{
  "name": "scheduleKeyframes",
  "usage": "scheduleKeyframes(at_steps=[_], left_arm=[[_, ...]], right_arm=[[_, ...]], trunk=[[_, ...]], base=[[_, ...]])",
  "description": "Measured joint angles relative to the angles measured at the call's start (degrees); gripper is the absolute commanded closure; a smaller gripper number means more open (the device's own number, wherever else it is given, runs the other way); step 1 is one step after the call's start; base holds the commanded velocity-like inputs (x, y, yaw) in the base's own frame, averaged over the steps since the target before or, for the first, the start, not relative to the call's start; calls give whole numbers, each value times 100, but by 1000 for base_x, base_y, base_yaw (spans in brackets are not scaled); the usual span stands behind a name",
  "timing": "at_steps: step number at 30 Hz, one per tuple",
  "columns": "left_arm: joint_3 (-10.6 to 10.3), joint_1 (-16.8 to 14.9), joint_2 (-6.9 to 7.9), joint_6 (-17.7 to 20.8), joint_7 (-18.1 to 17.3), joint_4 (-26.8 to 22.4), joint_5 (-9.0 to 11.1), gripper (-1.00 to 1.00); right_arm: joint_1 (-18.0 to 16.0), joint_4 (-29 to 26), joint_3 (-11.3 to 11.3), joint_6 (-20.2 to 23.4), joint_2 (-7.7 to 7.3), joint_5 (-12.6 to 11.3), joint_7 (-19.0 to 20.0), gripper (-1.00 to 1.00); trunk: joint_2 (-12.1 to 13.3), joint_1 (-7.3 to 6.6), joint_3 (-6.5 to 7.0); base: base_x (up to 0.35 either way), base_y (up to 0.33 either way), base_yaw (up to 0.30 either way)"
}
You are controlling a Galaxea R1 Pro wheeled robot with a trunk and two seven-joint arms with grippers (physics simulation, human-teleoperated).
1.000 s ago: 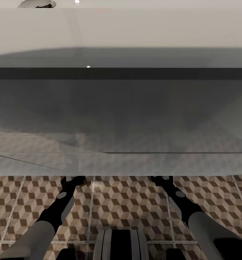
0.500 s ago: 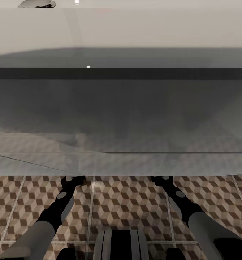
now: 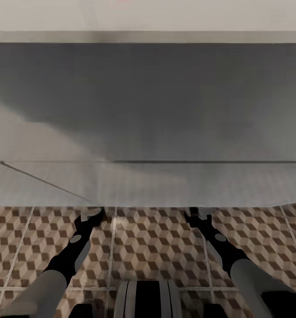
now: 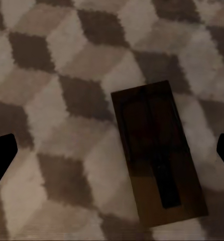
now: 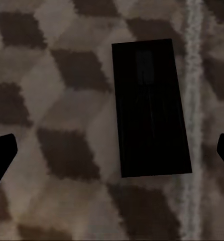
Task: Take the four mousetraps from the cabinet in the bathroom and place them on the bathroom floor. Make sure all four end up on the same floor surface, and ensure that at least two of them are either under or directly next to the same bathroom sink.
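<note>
Camera has moved back a little; both tools, left point(image 4: 112, 155) and right point(image 5: 112, 155), gape empty over floor-lying mousetraps point(image 4: 157, 155), unlabelled

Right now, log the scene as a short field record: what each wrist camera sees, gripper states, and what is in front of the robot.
left wrist view: mousetrap lying flat on the cube-pattern bathroom floor, between the spread fingertips, untouched
right wrist view: second mousetrap, in shadow, flat on the tiles beside a pale grout line
left gripper: open, empty
right gripper: open, empty
ahead: grey front of the sink cabinet, its bottom edge at both gripper tips
other mousetraps: not seen
</note>
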Motion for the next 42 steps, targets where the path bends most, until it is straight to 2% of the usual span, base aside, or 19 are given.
scheduleKeyframes(at_steps=[42], left_arm=[[-1,0,-6,19,1,9,-1,-100]], right_arm=[[0,1,1,0,-2,0,-1,-100]], trunk=[[0,1,0]], base=[[-335,0,0]])
